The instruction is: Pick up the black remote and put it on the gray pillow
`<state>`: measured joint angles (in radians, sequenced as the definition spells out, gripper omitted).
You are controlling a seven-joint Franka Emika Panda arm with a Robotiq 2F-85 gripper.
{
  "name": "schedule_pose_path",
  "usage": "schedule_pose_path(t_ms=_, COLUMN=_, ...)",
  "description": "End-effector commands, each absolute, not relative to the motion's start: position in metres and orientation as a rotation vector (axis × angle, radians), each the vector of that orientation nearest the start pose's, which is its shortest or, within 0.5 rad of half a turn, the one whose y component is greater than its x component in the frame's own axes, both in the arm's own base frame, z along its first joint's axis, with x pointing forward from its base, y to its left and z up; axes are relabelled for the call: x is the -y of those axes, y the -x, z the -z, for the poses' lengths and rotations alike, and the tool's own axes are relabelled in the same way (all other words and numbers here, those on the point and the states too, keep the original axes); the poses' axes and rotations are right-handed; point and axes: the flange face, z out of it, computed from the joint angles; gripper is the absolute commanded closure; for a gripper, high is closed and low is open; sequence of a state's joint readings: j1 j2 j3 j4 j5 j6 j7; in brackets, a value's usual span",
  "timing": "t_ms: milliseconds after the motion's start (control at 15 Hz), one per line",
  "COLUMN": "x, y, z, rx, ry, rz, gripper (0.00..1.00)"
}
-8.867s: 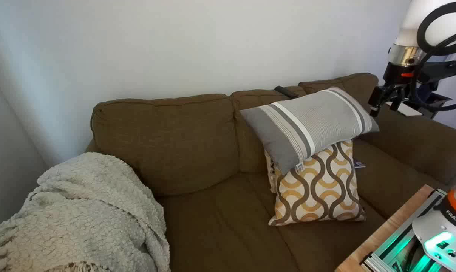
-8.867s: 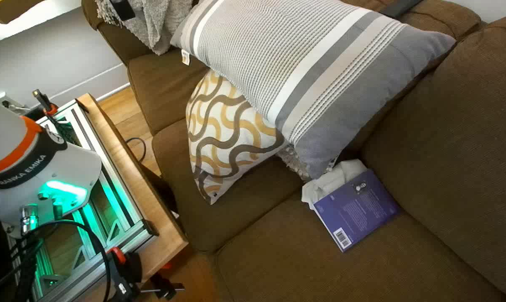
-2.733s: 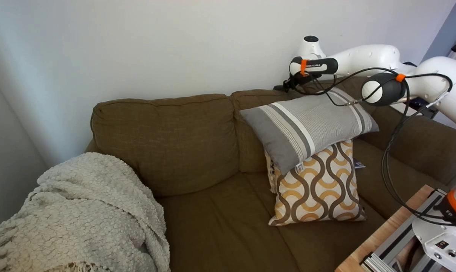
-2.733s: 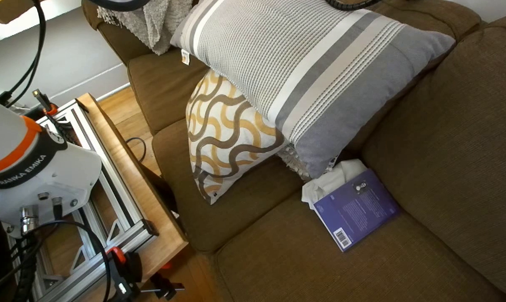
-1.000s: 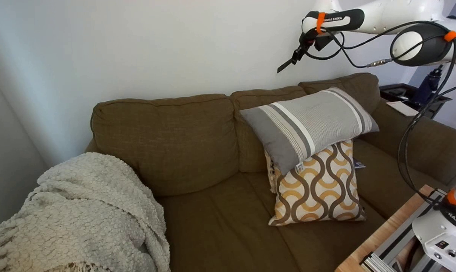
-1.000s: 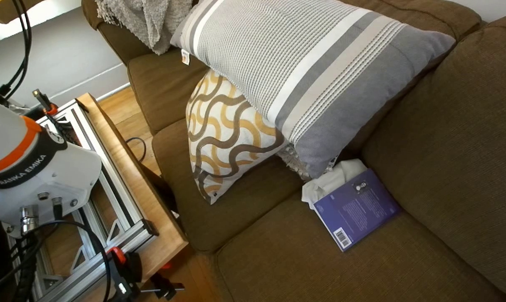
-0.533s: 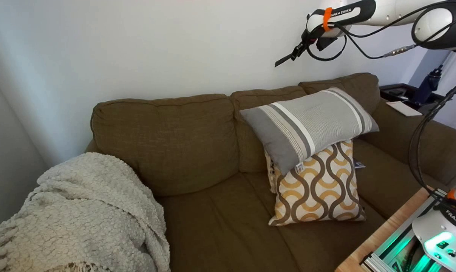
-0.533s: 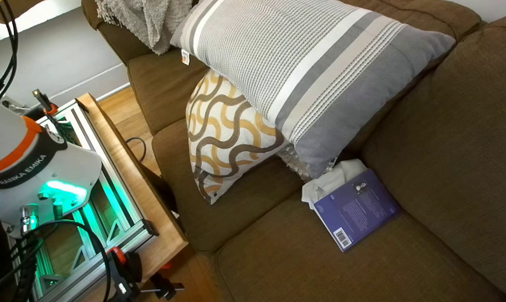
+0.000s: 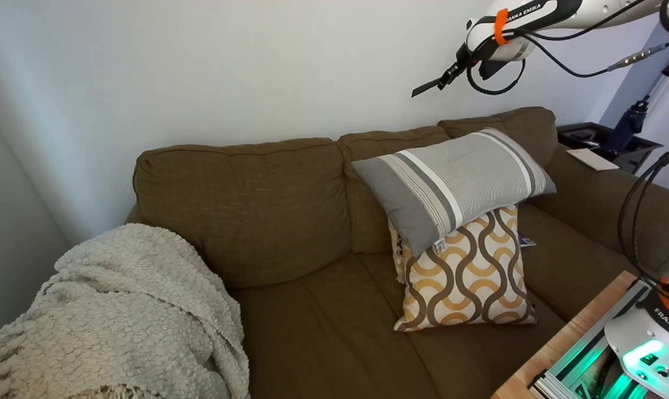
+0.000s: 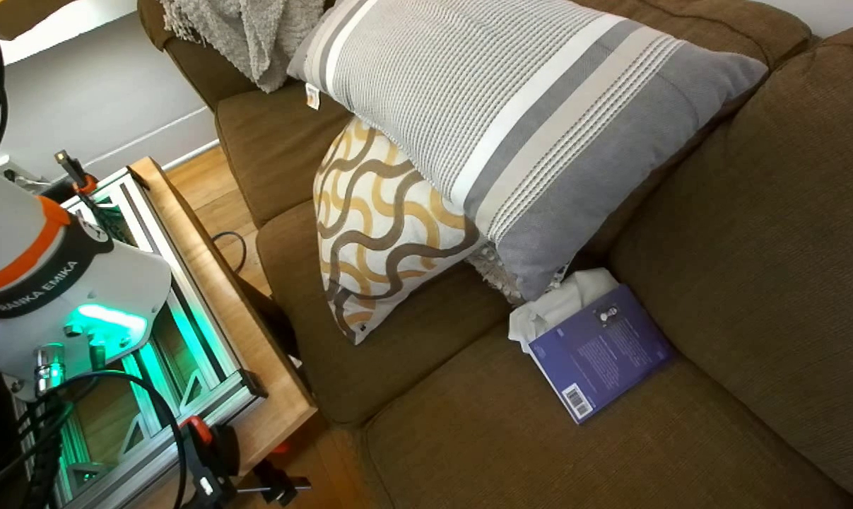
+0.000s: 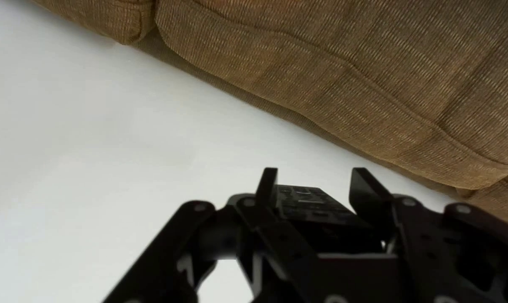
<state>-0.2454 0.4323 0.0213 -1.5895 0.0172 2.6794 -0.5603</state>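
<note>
High over the sofa back, my gripper (image 9: pixel 442 83) is shut on the black remote (image 9: pixel 424 88), which juts out from the jaws, tilted slightly downward. In the wrist view the remote (image 11: pixel 312 204) lies between the two fingers of the gripper (image 11: pixel 315 171), its buttoned face partly visible and its near end in shadow. The gray pillow (image 9: pixel 467 177), with pale stripes, leans on the sofa below and to the right of the remote in that exterior view. From the other angle the gray pillow (image 10: pixel 511 106) fills the upper middle; neither gripper nor remote appears there.
A mustard-and-white patterned cushion (image 9: pixel 467 271) props up the pillow. The brown sofa back (image 9: pixel 245 210) runs along a pale wall (image 9: pixel 229 72). A purple book (image 10: pixel 603 353) lies on the seat, and a fleecy blanket (image 9: pixel 134 310) covers the sofa's other end.
Earlier the remote lay on top of the sofa back; the gripper took hold of it and raised it. Over the last second the arm drew back slightly and the remote tipped flatter.
</note>
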Motion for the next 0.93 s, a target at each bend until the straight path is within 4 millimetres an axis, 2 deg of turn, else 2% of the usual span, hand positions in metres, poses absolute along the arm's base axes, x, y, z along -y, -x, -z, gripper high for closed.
schedule_pose_path(t_ms=0, x=0.174, y=-0.649, z=-0.461, rx=0.54, ry=3.145, rz=1.061, gripper=0.77)
schedule_pose_path(t_ms=333, x=0.188, y=-0.576, z=-0.448, rx=0.468, ry=3.138, rz=1.063, gripper=0.77)
schedule_pose_path(t_ms=400, x=0.188, y=-0.617, z=-0.448, rx=0.484, ry=3.133, rz=1.065, gripper=0.52)
schedule_pose_path(t_ms=600, x=0.19, y=-0.587, z=-0.445, rx=0.466, ry=3.144, rz=1.038, gripper=0.52)
schedule_pose_path(t_ms=867, x=0.186, y=-0.584, z=-0.446, rx=0.47, ry=3.141, rz=1.038, gripper=0.52)
